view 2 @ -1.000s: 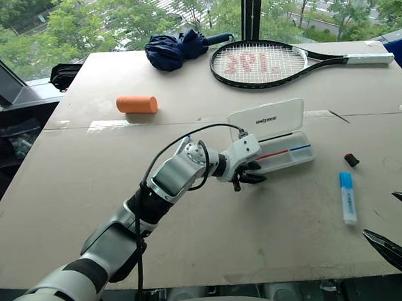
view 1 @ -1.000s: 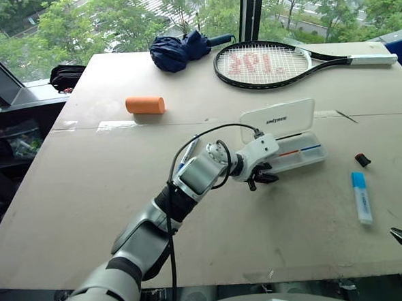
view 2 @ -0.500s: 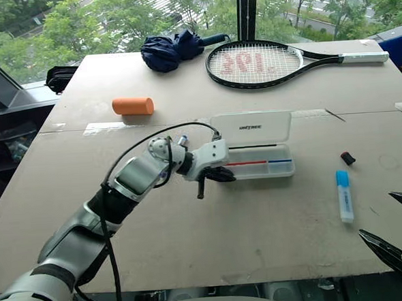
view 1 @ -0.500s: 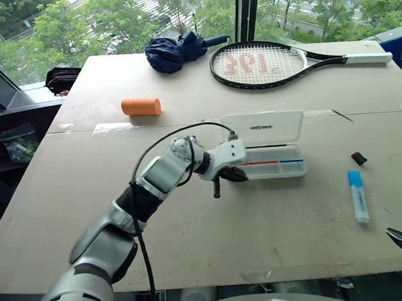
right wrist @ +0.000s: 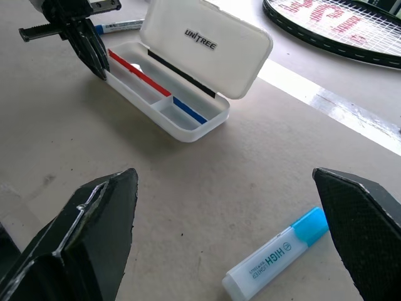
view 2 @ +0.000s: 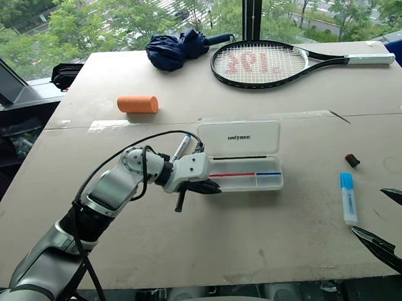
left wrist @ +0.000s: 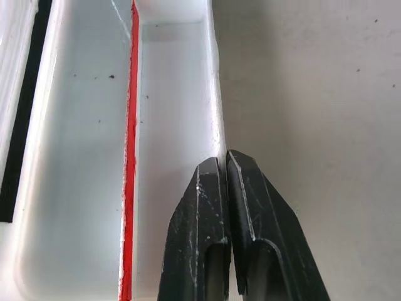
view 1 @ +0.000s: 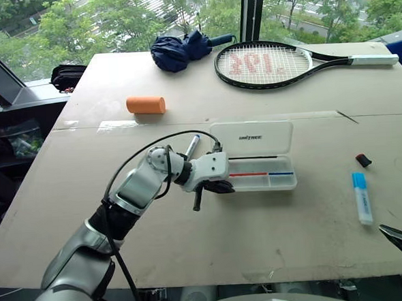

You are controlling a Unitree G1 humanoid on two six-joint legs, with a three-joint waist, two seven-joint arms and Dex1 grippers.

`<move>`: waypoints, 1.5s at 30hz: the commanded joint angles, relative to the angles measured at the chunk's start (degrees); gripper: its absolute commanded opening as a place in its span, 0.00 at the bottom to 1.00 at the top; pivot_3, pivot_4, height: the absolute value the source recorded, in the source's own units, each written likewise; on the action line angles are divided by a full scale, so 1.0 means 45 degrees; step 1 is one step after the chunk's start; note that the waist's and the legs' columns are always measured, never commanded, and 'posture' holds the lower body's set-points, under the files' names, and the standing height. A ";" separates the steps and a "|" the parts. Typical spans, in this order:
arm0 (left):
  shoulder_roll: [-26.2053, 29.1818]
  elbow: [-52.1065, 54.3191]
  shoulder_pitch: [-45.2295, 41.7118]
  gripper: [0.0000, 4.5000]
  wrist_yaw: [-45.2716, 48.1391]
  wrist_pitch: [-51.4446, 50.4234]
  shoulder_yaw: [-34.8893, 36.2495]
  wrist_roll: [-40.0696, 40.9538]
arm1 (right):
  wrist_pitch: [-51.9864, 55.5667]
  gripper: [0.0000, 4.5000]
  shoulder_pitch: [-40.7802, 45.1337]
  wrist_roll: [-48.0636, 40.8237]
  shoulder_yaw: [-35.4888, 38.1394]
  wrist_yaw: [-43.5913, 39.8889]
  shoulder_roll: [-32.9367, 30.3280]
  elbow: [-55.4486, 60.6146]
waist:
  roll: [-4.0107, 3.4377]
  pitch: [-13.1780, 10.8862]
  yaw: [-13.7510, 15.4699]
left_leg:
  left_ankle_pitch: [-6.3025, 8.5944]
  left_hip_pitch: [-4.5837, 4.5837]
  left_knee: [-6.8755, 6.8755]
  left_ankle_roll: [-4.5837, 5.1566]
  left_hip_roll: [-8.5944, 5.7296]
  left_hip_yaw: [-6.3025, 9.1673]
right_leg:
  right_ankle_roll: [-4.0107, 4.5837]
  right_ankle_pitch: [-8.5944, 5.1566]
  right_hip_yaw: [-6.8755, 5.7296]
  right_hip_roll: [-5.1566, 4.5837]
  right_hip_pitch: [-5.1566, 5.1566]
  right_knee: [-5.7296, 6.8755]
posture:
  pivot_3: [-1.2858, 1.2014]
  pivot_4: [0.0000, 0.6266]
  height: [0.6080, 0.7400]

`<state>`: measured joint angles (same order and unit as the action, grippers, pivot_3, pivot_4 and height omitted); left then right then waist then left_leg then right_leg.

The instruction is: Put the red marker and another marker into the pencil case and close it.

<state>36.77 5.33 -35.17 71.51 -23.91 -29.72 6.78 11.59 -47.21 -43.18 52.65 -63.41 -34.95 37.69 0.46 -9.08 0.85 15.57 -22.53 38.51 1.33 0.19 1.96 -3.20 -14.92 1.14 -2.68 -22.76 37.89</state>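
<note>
While my left gripper (left wrist: pixel 224 164) has its two black fingers pressed tight together with nothing between them, it sits right at the near-left end of the pencil case (view 1: pixel 256 159). From my left wrist I can see the fingertips right at the front wall of the white tray (left wrist: pixel 212 94), though I cannot tell for sure that they touch it. A thin red stripe (left wrist: pixel 130 157) runs down the inside of the tray.

The pencil case lies open in the middle of the table (view 1: pixel 213 245). Its lid (view 1: pixel 252 138) stands tipped back with small dark letters on it. The tray has a red stripe and a blue stripe (view 1: pixel 280 174), and no marker is in it.

A marker with a blue band (view 1: pixel 192 146) lies on the table just behind my left wrist, near the left end of the case. A blue and white highlighter (view 1: pixel 361 197) lies well off to the right. A small dark cap with some red on it (view 1: pixel 363 159) sits near it.

My right gripper (right wrist: pixel 225 213) has its fingers spread wide apart and holds nothing. It hangs over the near right side of the table, away from the case.

Far back on the table are an orange roll (view 1: pixel 145 105), a folded dark blue umbrella (view 1: pixel 181 49) and a tennis racket (view 1: pixel 271 63).
</note>
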 commanded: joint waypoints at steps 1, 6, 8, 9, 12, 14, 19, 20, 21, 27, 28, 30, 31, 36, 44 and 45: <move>-0.0241 0.0455 -0.0185 0.01 0.0024 -0.0049 0.0009 -0.0128 | 0.0039 1.00 -0.0135 -0.0240 0.0219 0.0009 -0.0065 0.0278 | 0.0000 0.0000 -0.0009 | 0.0000 0.0001 0.0000 0.0000 0.0000 -0.0001 | 0.0000 0.0000 0.0000 0.0001 0.0000 0.0002 | 0.52 0.24 0.93; -0.0437 0.0609 -0.0423 0.01 0.0250 -0.0561 -0.0046 -0.0087 | 0.0158 1.00 -0.0311 -0.0342 0.0378 0.0015 -0.0045 0.0475 | 0.0000 0.0000 -0.0011 | 0.0000 0.0003 0.0001 0.0000 -0.0001 -0.0002 | 0.0000 0.0000 0.0000 0.0003 0.0000 0.0005 | 0.52 0.24 0.93; -0.0425 0.0736 -0.0458 0.14 0.0246 -0.0752 0.0205 0.0062 | 0.0193 1.00 -0.0396 -0.0381 0.0427 0.0024 -0.0029 0.0535 | 0.0000 0.0000 -0.0013 | 0.0000 0.0003 0.0001 0.0000 0.0000 -0.0002 | -0.0001 0.0000 0.0000 0.0003 0.0000 0.0005 | 0.52 0.24 0.93; -0.0385 0.0817 -0.0449 0.21 0.0278 -0.0830 0.0337 0.0149 | 0.0196 1.00 -0.0420 -0.0385 0.0425 0.0028 -0.0024 0.0549 | 0.0000 0.0000 -0.0013 | 0.0000 0.0003 0.0001 0.0000 0.0000 -0.0001 | -0.0001 0.0000 -0.0001 0.0003 0.0000 0.0005 | 0.52 0.24 0.93; -0.0198 0.1153 -0.0332 0.51 0.0223 -0.1226 0.0929 0.0556 | 0.0206 1.00 -0.0424 -0.0405 0.0357 0.0068 -0.0013 0.0604 | 0.0000 0.0000 -0.0012 | 0.0000 0.0004 0.0001 0.0001 0.0000 0.0000 | -0.0001 0.0000 -0.0002 0.0002 0.0000 0.0005 | 0.52 0.24 0.93; -0.0004 0.1620 -0.0096 0.73 0.0183 -0.1822 0.1703 0.1257 | 0.0231 1.00 -0.0371 -0.0452 0.0282 0.0115 -0.0009 0.0658 | 0.0001 -0.0001 -0.0014 | 0.0000 0.0002 0.0001 0.0000 0.0001 0.0003 | -0.0001 0.0000 -0.0003 0.0002 0.0000 0.0005 | 0.52 0.24 0.93; -0.0036 0.3646 0.1834 0.83 -0.2073 -0.5165 0.6164 0.4057 | 0.0224 1.00 0.0021 -0.0554 -0.0133 0.0317 -0.0037 0.0678 | -0.0005 -0.0001 -0.0100 | 0.0000 0.0008 -0.0001 0.0000 0.0023 -0.0003 | 0.0000 0.0000 -0.0003 0.0002 -0.0003 0.0008 | 0.52 0.24 0.93; -0.0201 0.3921 0.2347 0.83 -0.2957 -0.5654 0.6920 0.4102 | 0.0209 1.00 0.0134 -0.0494 -0.0312 0.0353 -0.0037 0.0661 | -0.0009 0.0002 -0.0110 | 0.0000 0.0012 -0.0002 0.0000 0.0025 0.0000 | 0.0000 0.0000 -0.0005 0.0002 -0.0002 0.0008 | 0.52 0.24 0.93; -0.0443 0.4157 0.2787 0.83 -0.3858 -0.6195 0.7574 0.4118 | 0.0202 1.00 0.0254 -0.0442 -0.0480 0.0390 -0.0043 0.0641 | -0.0009 0.0002 -0.0109 | 0.0000 0.0018 -0.0002 0.0000 0.0026 0.0001 | 0.0000 0.0000 -0.0005 0.0001 0.0000 0.0013 | 0.52 0.24 0.93; -0.1972 0.4374 0.4134 0.83 -0.8681 -0.7055 0.8034 0.2273 | 0.0358 1.00 0.1085 -0.0661 -0.1216 0.0511 -0.0370 0.0799 | 0.0015 -0.0005 0.0112 | 0.0000 0.0010 0.0009 -0.0001 0.0005 0.0019 | -0.0005 0.0003 -0.0008 -0.0017 0.0010 0.0009 | 0.52 0.24 0.93; -0.2310 0.4190 0.4067 0.83 -0.9248 -0.7151 0.7914 0.2085 | 0.0403 1.00 0.1160 -0.0769 -0.1243 0.0458 -0.0457 0.0887 | 0.0016 -0.0005 0.0143 | 0.0000 0.0005 0.0013 -0.0001 -0.0002 0.0019 | -0.0005 0.0003 -0.0010 -0.0022 0.0010 0.0010 | 0.52 0.24 0.93; -0.2890 0.3695 0.3921 0.83 -1.0134 -0.6989 0.7524 0.1653 | 0.0458 1.00 0.1308 -0.1000 -0.1225 0.0415 -0.0615 0.1081 | 0.0018 -0.0003 0.0161 | 0.0000 0.0002 0.0018 -0.0001 -0.0010 0.0016 | -0.0006 0.0005 -0.0009 -0.0029 0.0010 0.0008 | 0.52 0.24 0.93; -0.3079 0.3474 0.3868 0.83 -1.0372 -0.6865 0.7325 0.1502 | 0.0463 1.00 0.1369 -0.1095 -0.1206 0.0415 -0.0687 0.1176 | 0.0027 -0.0002 0.0150 | 0.0000 0.0002 0.0018 -0.0001 -0.0011 0.0015 | -0.0006 0.0005 -0.0010 -0.0029 0.0010 0.0009 | 0.52 0.24 0.93; -0.3834 0.1634 0.3525 0.83 -1.1590 -0.5914 0.6584 0.0581 | 0.0552 1.00 0.1555 -0.1546 -0.1320 0.0688 -0.0832 0.1875 | 0.0036 0.0011 0.0053 | 0.0000 0.0006 0.0015 -0.0002 -0.0011 0.0017 | -0.0006 0.0006 -0.0010 -0.0021 0.0008 0.0016 | 0.52 0.24 0.93; -0.3165 0.1309 0.4101 0.15 -1.0799 -0.4716 0.6349 0.0528 | 0.0314 1.00 0.1110 -0.1212 -0.1372 0.0655 -0.0353 0.2095 | 0.0015 0.0032 0.0040 | 0.0000 0.0018 0.0012 -0.0002 -0.0008 0.0010 | -0.0005 0.0006 -0.0004 -0.0026 0.0013 0.0018 | 0.52 0.24 0.93; -0.2980 0.1373 0.4190 0.03 -1.0490 -0.4428 0.6480 0.0665 | 0.0278 1.00 0.1070 -0.1143 -0.1393 0.0649 -0.0302 0.2052 | 0.0015 0.0035 0.0031 | 0.0000 0.0017 0.0012 -0.0002 -0.0008 0.0009 | -0.0004 0.0006 -0.0004 -0.0029 0.0013 0.0017 | 0.52 0.24 0.93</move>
<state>21.88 11.20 -17.78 20.99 -45.57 -0.52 8.48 14.03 -41.76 -48.59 45.91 -60.50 -36.91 46.26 0.53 -8.92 0.99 15.57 -22.45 38.55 1.32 0.15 1.99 -3.21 -14.89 1.12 -2.82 -22.70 37.96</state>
